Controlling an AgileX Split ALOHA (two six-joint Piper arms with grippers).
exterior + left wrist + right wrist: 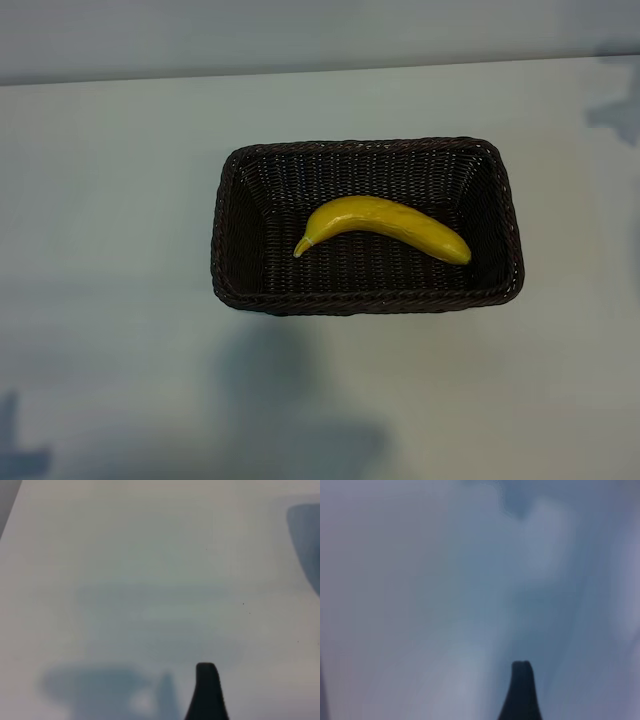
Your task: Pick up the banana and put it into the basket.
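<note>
**Figure. Banana at rest in the basket; both claws over bare table.**

(a) Exterior view. The banana (pixel 385 225) lies flat on the floor of the basket (pixel 365 302), inside the braided rim. Its tapered stem end points toward the side of the left arm, and its blunt end lies near the basket wall on the right arm's side. Its curve arches toward the far wall. The basket stands upright on the pale table (pixel 120 200). Soft shadows (pixel 290 400) fall on the table just in front of the basket's near wall. Neither claw reaches the banana or the basket here, and both things lie apart from the two claws.

(b) Left wrist view. The left gripper (pixel 207 692) shows as one dark, rounded fingertip over the plain table top. The claw stands wide and holds nothing. Only table surface and blurred shadow lie below and ahead of it, so the banana and basket are outside the area this claw faces.

(c) Right wrist view. The right gripper (pixel 521 690) shows as a dark tip over the same pale surface. Whether this claw is wide or narrow cannot be told. Ahead of it lies only blurred table, and nothing touches the visible tip.
</note>
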